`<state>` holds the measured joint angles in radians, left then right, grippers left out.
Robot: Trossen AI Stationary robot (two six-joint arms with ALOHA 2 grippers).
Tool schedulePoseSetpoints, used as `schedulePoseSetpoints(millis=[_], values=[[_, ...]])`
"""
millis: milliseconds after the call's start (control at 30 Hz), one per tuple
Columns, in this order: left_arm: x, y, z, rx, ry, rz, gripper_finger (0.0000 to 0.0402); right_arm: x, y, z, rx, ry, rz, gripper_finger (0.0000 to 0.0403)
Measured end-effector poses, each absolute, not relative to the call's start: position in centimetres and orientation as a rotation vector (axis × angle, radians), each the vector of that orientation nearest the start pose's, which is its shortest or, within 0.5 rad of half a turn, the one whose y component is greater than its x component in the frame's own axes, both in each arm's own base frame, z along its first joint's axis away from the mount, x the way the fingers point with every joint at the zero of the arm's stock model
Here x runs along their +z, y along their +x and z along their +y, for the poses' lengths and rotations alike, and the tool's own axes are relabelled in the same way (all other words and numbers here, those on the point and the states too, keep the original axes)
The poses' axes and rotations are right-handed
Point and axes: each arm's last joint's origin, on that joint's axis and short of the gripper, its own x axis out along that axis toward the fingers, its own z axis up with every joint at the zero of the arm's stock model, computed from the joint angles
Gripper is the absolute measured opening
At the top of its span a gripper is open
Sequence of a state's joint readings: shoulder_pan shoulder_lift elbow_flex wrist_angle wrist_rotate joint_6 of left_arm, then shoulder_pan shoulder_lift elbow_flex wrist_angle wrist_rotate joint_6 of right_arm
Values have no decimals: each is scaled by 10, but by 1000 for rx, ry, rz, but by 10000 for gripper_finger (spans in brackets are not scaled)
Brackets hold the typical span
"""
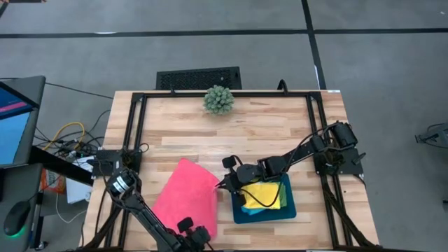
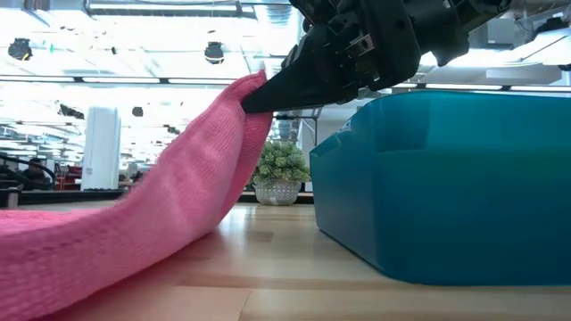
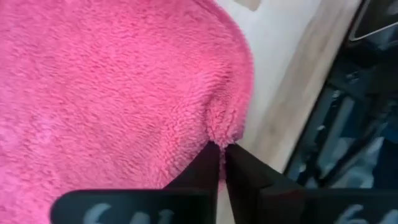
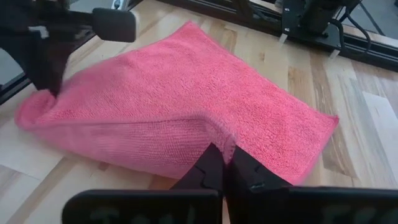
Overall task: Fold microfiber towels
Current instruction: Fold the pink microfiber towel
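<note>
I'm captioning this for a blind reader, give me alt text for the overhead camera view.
Seen from above, a hot pink towel lies on a wooden table, the right gripper pinching its edge beside a teal tray of towels and the left gripper at its near corner. A spiky green plant sits at the far edge.

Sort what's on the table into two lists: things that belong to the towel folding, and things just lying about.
Part of the job:
- pink towel, pinched at one corner by the left gripper and at another by the right gripper
- yellow towel, in the tray
- blue towel, under the yellow one
- teal tray

Just lying about:
- spiky green plant
</note>
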<state>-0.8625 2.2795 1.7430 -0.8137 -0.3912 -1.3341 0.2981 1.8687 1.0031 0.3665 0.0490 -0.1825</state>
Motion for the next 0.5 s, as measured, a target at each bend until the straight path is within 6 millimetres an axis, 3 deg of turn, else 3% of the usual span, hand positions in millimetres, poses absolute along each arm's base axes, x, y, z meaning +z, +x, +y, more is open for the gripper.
schedulePoseSetpoints(millis=[333, 500], values=[[174, 299, -363, 295, -449, 1041, 3, 162, 371, 108, 278, -262, 471, 17], [174, 281, -363, 394, -450, 1085, 5, 162, 372, 105, 263, -244, 475, 20]])
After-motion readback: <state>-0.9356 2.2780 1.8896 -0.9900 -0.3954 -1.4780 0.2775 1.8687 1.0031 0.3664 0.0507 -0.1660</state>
